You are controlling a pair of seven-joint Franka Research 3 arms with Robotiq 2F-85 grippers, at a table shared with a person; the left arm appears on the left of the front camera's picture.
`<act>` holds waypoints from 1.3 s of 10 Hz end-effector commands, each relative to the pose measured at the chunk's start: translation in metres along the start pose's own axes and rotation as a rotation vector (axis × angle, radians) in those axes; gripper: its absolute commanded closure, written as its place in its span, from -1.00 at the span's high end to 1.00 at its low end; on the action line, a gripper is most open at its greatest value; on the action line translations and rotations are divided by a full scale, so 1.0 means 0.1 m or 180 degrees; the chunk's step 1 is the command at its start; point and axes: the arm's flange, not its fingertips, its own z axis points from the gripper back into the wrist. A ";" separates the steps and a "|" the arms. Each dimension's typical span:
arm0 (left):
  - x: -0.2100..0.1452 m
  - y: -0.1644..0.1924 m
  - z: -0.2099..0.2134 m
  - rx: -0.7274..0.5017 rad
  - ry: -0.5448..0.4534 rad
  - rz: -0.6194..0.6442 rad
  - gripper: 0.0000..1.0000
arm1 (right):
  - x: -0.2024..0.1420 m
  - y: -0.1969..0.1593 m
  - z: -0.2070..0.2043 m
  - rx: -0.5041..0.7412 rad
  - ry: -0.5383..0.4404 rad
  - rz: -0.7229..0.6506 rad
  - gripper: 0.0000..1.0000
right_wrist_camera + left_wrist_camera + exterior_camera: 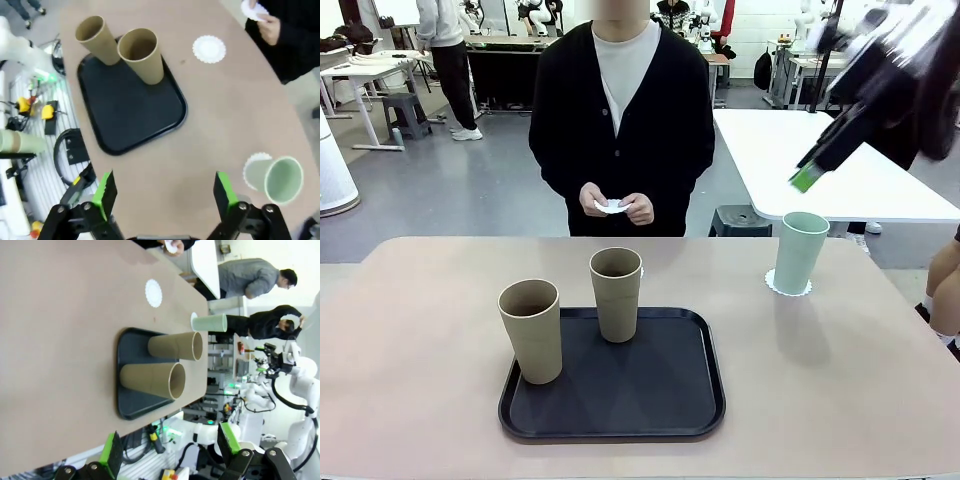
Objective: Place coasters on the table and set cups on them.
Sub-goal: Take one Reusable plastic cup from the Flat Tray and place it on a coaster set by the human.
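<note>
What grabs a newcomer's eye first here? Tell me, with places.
The mint green cup stands alone on a white scalloped coaster at the right side of the table, and the open right end effector hovers up beside it. On the black tray in the middle stand the nearer tan cup and the farther tan cup. Across the table, a person holds a second coaster.

**Open flanks, crowded tray**

The table lies bare left of the tray and between tray and mint cup. The near tan cup stands on the tray's left half, the far tan cup at its back middle; its right front part is free.
</note>
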 end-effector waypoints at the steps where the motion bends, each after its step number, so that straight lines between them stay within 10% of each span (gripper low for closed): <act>1: 0.00 0.00 0.01 -0.0043 -0.0012 -0.0021 1.00 | -0.07 0.00 -0.33 0.0151 -0.0023 -0.0052 1.00; 4: 0.00 0.00 0.01 -0.0043 -0.0012 -0.0021 1.00 | -0.35 0.06 -0.18 0.0817 0.0036 -0.0344 1.00; 5: 0.00 0.00 0.01 -0.0043 -0.0012 -0.0021 1.00 | -0.10 0.05 -0.48 0.0270 0.0052 -0.0046 1.00; 9: 0.00 0.00 0.01 -0.0043 -0.0012 -0.0021 1.00 | -0.17 0.05 -0.41 0.0377 0.0045 -0.0081 1.00; 13: 0.00 0.00 0.01 -0.0043 -0.0012 -0.0021 1.00 | -0.03 0.17 -1.39 0.0494 -0.1091 0.1523 1.00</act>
